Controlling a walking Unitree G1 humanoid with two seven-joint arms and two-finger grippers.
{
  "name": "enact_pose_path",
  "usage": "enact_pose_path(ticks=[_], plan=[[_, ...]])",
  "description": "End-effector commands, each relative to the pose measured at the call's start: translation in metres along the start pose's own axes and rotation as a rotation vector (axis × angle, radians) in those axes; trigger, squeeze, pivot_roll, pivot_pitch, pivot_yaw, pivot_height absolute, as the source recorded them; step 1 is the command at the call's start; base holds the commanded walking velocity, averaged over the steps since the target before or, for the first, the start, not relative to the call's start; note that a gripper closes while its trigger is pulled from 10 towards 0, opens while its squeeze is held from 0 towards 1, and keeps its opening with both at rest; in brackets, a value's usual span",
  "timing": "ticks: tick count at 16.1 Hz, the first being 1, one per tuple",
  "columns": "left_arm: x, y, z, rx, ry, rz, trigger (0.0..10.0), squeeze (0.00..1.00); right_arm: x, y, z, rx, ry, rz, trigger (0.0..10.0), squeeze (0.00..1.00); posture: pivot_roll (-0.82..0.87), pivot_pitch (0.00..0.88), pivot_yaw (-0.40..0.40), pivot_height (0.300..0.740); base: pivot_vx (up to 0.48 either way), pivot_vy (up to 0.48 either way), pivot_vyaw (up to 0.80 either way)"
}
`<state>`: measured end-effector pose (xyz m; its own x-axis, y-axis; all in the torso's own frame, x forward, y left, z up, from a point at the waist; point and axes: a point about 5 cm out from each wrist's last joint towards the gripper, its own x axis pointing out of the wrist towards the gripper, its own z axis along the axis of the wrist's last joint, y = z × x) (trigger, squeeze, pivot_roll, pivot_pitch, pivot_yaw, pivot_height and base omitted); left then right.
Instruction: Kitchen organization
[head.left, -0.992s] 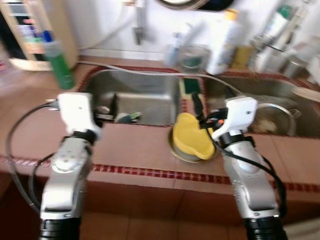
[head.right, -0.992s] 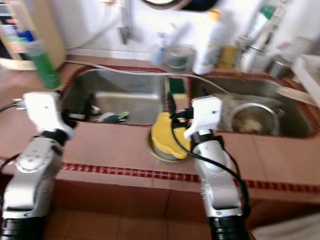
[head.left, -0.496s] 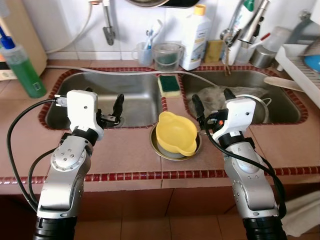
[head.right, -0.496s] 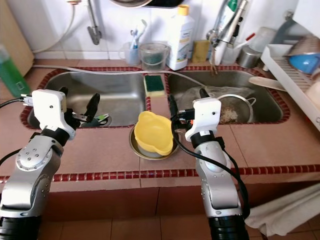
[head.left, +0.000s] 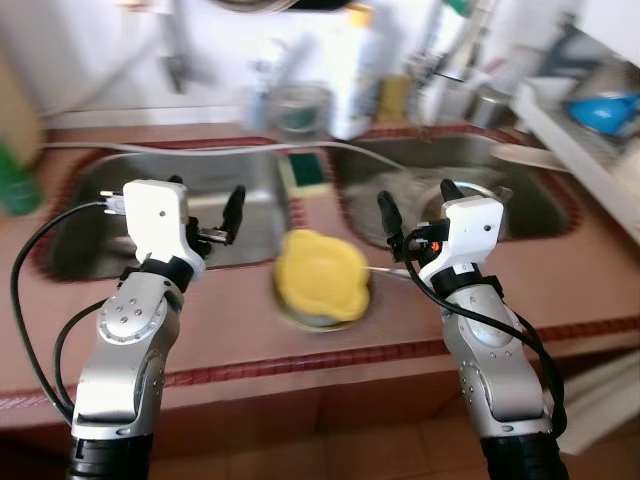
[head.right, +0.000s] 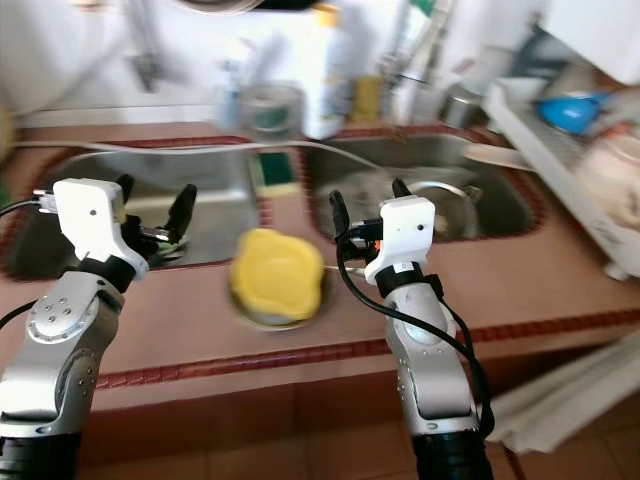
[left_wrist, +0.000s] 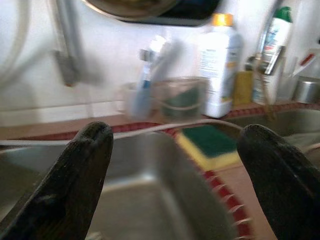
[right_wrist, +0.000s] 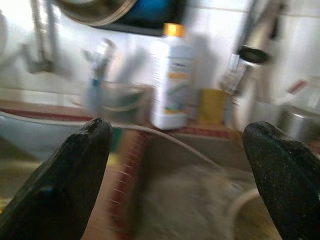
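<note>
I hold both grippers spread and empty: the yellow bowl (head.left: 320, 276) sits on the counter between the basins, nearer and inboard of my right gripper (head.left: 414, 203) than my left gripper (head.left: 205, 200).

Bowl (head.left: 318, 276) before sponge (head.left: 303, 170), between sinks (head.left: 215, 200)

A yellow bowl (head.left: 320, 278) sits on a reddish-brown tiled counter (head.left: 600, 270) edged with a dark red mosaic strip. A green and yellow sponge (left_wrist: 210, 144) lies between two silver sinks (head.left: 245, 190), near a white bottle (right_wrist: 171, 80) with an orange cap.
</note>
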<state>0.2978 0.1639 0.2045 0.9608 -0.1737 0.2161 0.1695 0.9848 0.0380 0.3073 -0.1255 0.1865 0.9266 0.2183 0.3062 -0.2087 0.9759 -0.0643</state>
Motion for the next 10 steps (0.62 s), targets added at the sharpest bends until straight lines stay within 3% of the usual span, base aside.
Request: enact_pose_path(ticks=[1, 5, 7, 10], plan=[[0.0005, -0.0032, 0.0069, 0.033, -0.020, -0.005, 10.0, 0.00, -0.0014, -0.0007, 0.0007, 0.003, -0.001, 0.009, 10.0, 0.00, -0.06, 0.066, 0.003, 0.740, 0.000, 0.000, 0.00], [0.0035, 0.0015, 0.0108, 0.049, -0.001, 0.014, 10.0, 0.00, -0.0044, -0.0001, -0.0034, 0.036, 0.039, 0.055, 10.0, 0.00, -0.06, 0.057, 0.002, 0.740, 0.000, 0.000, 0.00], [0.0037, 0.0037, 0.0130, 0.098, -0.001, 0.003, 10.0, 0.00, -0.0055, 0.0013, -0.0050, 0.057, 0.063, 0.092, 10.0, 0.00, -0.06, 0.054, 0.002, 0.740, 0.000, 0.000, 0.00], [-0.0010, -0.0018, 0.0118, 0.234, 0.044, -0.120, 10.0, 0.00, -0.0043, 0.0070, -0.0054, 0.104, 0.114, 0.167, 10.0, 0.00, -0.05, 0.055, -0.001, 0.740, 0.000, 0.000, 0.00]])
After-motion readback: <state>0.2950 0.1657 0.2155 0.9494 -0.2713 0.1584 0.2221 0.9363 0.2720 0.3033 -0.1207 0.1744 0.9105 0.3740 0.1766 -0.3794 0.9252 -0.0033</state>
